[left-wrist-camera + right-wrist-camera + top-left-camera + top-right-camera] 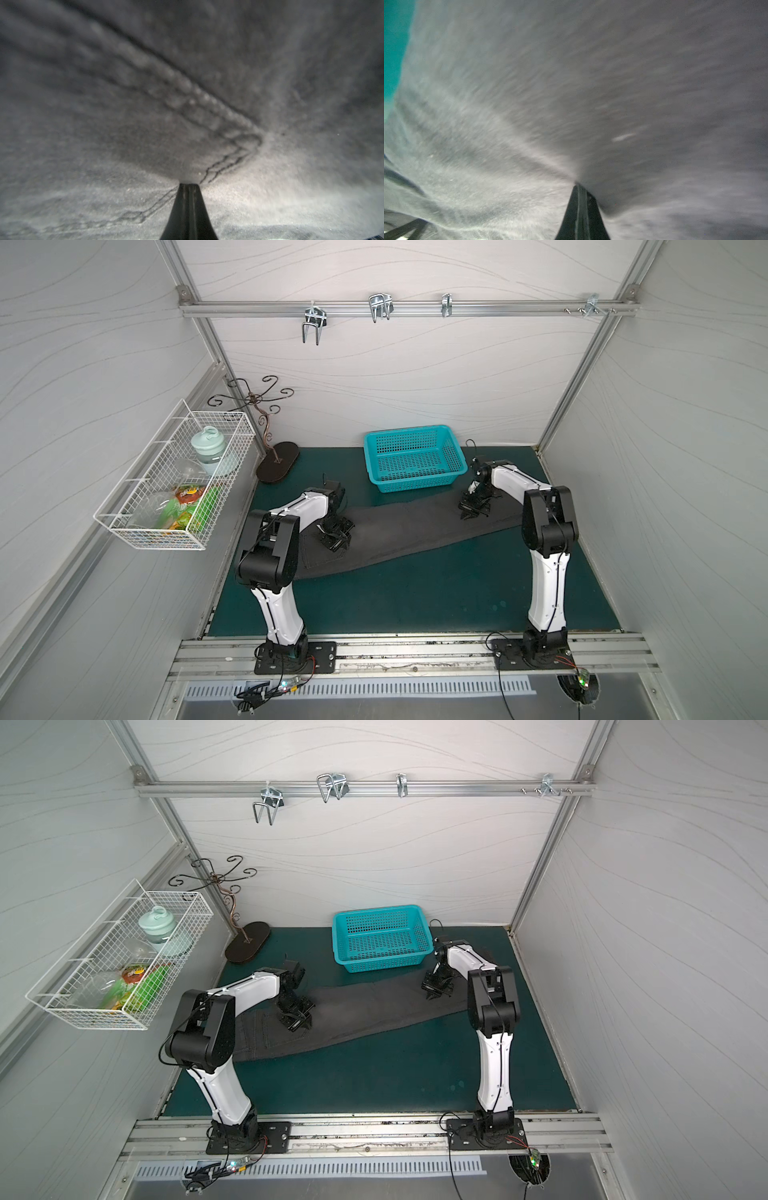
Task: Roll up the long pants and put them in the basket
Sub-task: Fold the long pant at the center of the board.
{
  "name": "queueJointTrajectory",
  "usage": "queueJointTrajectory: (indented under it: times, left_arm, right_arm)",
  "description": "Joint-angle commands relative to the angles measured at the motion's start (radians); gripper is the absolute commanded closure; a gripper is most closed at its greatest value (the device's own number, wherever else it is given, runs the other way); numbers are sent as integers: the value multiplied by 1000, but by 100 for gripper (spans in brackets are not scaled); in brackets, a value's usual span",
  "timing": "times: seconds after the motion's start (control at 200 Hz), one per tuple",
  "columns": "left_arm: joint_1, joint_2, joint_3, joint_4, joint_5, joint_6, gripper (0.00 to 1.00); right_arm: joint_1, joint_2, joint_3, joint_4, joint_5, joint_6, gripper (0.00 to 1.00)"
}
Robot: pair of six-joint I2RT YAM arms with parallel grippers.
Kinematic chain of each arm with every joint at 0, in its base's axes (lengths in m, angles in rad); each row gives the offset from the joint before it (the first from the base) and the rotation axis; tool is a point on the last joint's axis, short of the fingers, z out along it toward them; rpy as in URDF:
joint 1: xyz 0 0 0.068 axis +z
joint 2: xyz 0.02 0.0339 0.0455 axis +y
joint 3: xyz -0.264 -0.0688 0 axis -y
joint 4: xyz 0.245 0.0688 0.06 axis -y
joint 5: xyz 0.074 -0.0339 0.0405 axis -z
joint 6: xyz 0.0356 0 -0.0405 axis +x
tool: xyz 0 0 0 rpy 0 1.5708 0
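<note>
Both claws down on the pants, and this is where it could go sideways

The long pants [415, 531] lie flat across the green tabletop [415, 605], waist end by my left arm and leg ends by my right, just in front of the teal basket [419, 483]. My left claw [334, 541] and right claw [473, 512] are both squeezed together on a small pucker of cloth. My worry is that a pinch this thin may catch only the top layer, so the fabric could slip out or the layers could split. If my arms pull unevenly, the roll skews toward the basket.
</note>
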Motion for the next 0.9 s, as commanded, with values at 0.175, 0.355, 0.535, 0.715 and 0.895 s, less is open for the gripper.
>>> queueJointTrajectory:
  times: [0.175,0.355,0.535,0.715,0.895]
  left_arm:
    - [-4,12,6,-57,-23,55,100]
    - [-4,67,118,-141,-84,143,100]
    - [-4,115,239,-197,-110,197,100]
    - [-10,105,255,-161,-81,154,100]
    - [-41,123,210,-98,-23,100,100]
  right_arm:
    - [-202,-88,-33,-50,209,26,100]
    - [-266,-225,-87,-7,269,49,100]
    - [-359,-316,-209,176,-40,31,100]
    - [-351,-264,-146,155,-168,-49,100]
    - [-333,-203,-123,181,-192,-39,100]
